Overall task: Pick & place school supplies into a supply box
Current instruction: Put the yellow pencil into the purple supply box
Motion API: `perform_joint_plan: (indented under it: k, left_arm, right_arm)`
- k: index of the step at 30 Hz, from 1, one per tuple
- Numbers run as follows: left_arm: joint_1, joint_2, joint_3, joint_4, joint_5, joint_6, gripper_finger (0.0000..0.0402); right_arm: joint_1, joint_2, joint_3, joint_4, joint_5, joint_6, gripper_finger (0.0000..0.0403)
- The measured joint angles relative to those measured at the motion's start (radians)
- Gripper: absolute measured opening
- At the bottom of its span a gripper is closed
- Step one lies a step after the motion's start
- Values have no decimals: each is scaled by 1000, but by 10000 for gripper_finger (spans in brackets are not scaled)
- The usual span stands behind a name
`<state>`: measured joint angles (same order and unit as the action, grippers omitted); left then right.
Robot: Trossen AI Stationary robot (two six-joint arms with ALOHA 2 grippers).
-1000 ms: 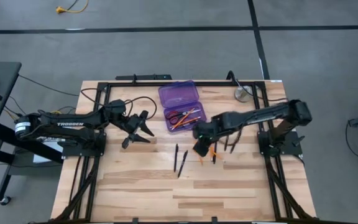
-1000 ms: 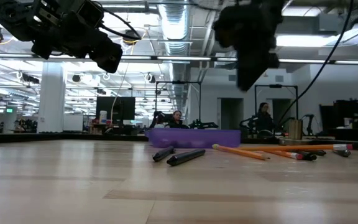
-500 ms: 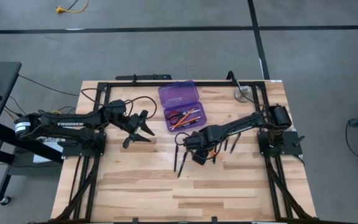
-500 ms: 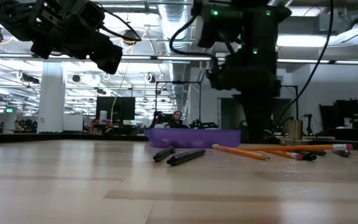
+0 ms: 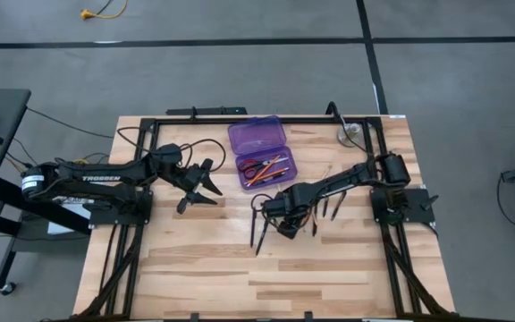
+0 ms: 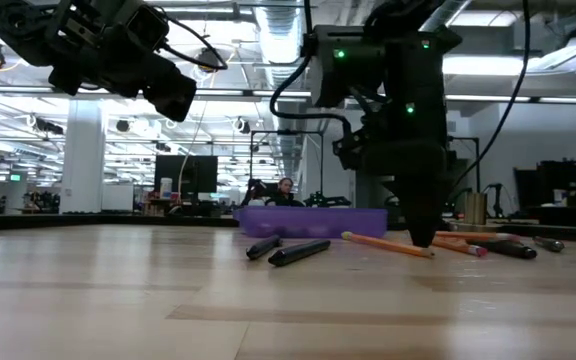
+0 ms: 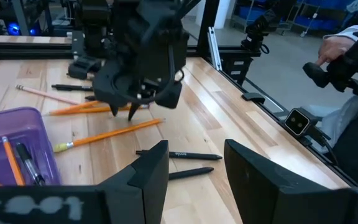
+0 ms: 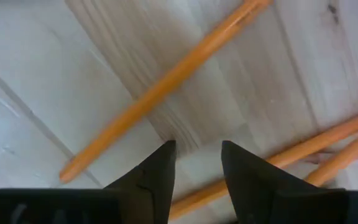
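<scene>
The purple supply box [image 5: 263,166] lies open near the table's far edge, its lid [image 5: 256,134] flat beyond it. Red-handled scissors [image 5: 251,166], orange pencils and a pen lie inside. Two black pens [image 5: 257,231] rest on the wood near the middle. Several orange pencils [image 8: 166,81] and more black pens [image 5: 331,207] lie to their right. My right gripper [image 5: 284,224] is open and points down among the pencils, its tips [image 6: 423,238] at table height. My left gripper [image 5: 199,184] hovers open, left of the box. My right gripper comes from above, pointing down, with its two fingers [image 8: 154,171] on either side of an orange pencil [image 8: 194,200] that lies flat on the table and crosses the gap. Whether the fingers touch the pencil, I cannot tell.
A round grey metal disc [image 5: 350,135] sits by the far right corner. Black frame rails [image 5: 240,120] run along the far edge and down both sides. Bare wood [image 5: 240,277] fills the near half. A person's hand [image 7: 334,46] shows beyond the table in the left wrist view.
My right gripper has come down from well above the table to table height among the pencils, shifting slightly toward the table's left and near edge, while its arm folded lower.
</scene>
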<state>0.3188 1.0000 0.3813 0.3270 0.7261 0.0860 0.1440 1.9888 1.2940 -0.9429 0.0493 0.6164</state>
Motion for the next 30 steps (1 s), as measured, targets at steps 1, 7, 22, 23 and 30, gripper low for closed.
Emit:
perform_joint_plan:
  k: [1, 7, 22, 23, 30]
  left_arm:
    - [-1, 0, 0, 3, 0, 0, 144]
    - [-1, 0, 0, -1, -1, 0, 144]
    - [-1, 0, 0, 0, 0, 0, 144]
    - [-1, 0, 0, 0, 0, 0, 144]
    - [-1, 0, 0, 0, 0, 0, 144]
  right_arm:
    - [0, 1, -1, -5, 0, 1, 129]
    - [0, 5, 0, -7, 1, 1, 127]
    - [11, -159, 57, -127, 212, 193, 127]
    - [1, -167, 57, -150, 213, 235, 127]
    - [-76, -166, 51, -269, 179, 371, 127]
